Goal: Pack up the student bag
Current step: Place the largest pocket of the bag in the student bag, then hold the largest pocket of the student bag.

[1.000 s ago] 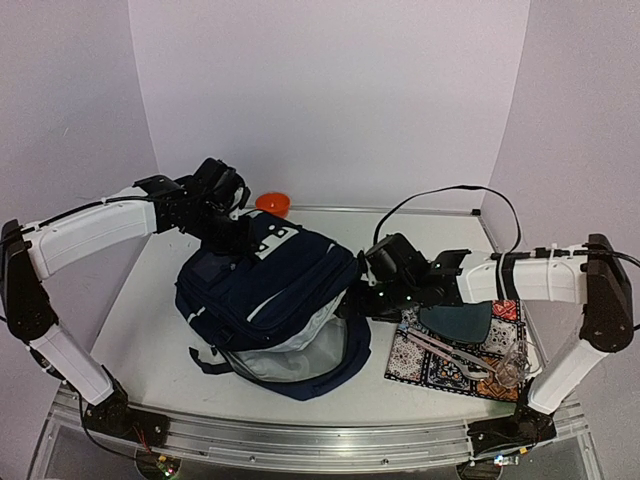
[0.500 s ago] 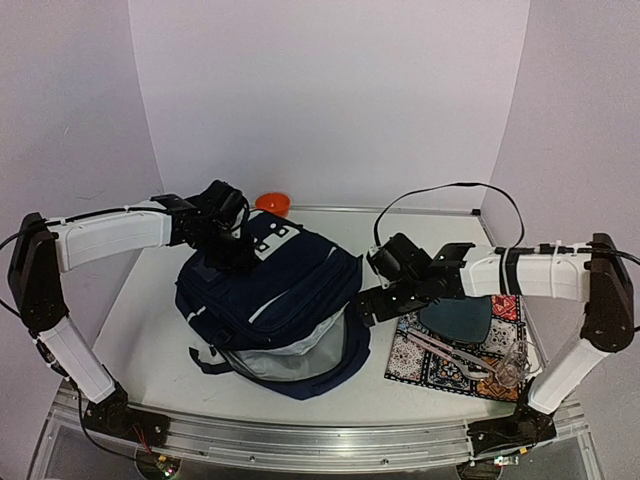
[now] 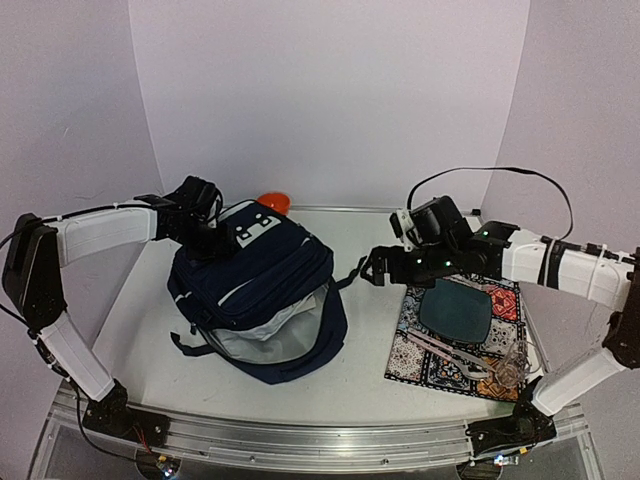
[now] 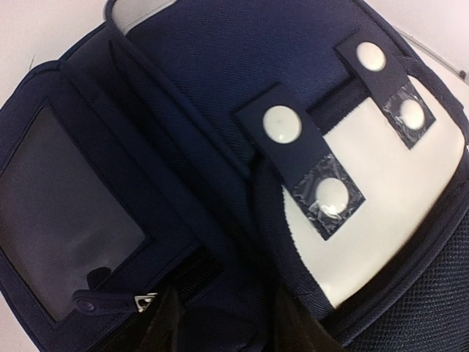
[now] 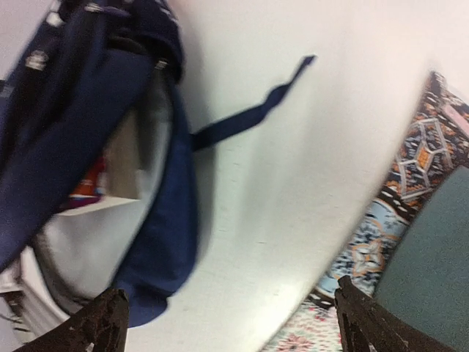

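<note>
1. Student bag (image 3: 262, 285): a large navy-blue fabric backpack with pale trim lines, lying centre-left in the top view on the white surface (image 3: 140, 320). Its mouth gapes toward the bottom of the frame and shows grey lining (image 3: 265, 335). A navy strap (image 3: 350, 274) trails off the bag's right edge onto bare surface.
2. Left gripper (image 3: 207, 238): sits on the bag's upper-left end. In the wrist view its fingers (image 4: 170, 326) stand either side of a navy fabric ridge. I cannot tell whether they pinch it.
3. Right gripper (image 3: 376, 270): hovers over the strip of bare surface between the bag and the mat. Its fingertips (image 5: 106, 323) are spread wide with nothing between them.
4. Patterned rectangular mat (image 3: 435, 365): lower right, well apart from the bag. It carries a dark teal oval piece (image 3: 455, 308).
5. Small orange round item (image 3: 272, 203): just behind the bag's upper edge.
</note>
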`<state>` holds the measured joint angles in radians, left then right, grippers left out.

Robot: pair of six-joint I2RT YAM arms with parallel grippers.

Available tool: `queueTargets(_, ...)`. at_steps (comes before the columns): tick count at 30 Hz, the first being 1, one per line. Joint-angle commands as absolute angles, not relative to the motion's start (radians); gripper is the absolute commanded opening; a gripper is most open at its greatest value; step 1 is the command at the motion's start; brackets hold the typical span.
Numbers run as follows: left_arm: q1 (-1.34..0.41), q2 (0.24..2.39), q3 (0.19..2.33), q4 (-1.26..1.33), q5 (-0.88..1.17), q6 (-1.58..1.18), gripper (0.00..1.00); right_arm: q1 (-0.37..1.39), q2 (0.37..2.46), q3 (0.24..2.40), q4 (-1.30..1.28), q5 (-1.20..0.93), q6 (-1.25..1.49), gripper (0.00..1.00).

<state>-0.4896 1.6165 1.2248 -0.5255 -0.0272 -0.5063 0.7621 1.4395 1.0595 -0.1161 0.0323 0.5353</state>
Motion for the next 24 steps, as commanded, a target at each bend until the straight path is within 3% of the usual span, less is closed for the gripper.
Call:
queueTargets(1,-0.472,1.582,1.266,-0.608,-0.067,-0.503,0.50,0.790,1.417,1.038,0.141,-0.274,0.761,0.98)
queueTargets(6,-0.472,1.485,1.255,-0.639,-0.079,-0.483,0.60,0.830,1.454,1.005,0.362,-0.349,0.935,0.98)
queueTargets(11,-0.468,1.426,1.208,-0.704,-0.103,-0.471,0.62,0.845,1.557,1.009,0.435,-0.400,1.019,0.98)
queueTargets(18,-0.451,1.333,1.094,-0.765,-0.102,-0.485,0.63,0.846,1.645,0.961,0.425,-0.368,1.061,0.81)
queueTargets(21,-0.450,1.295,1.033,-0.778,-0.099,-0.504,0.63,0.844,1.680,0.967,0.425,-0.375,1.037,0.65)
queueTargets(24,-0.449,1.255,0.982,-0.787,-0.084,-0.523,0.63,0.822,1.711,0.986,0.421,-0.376,1.006,0.38)
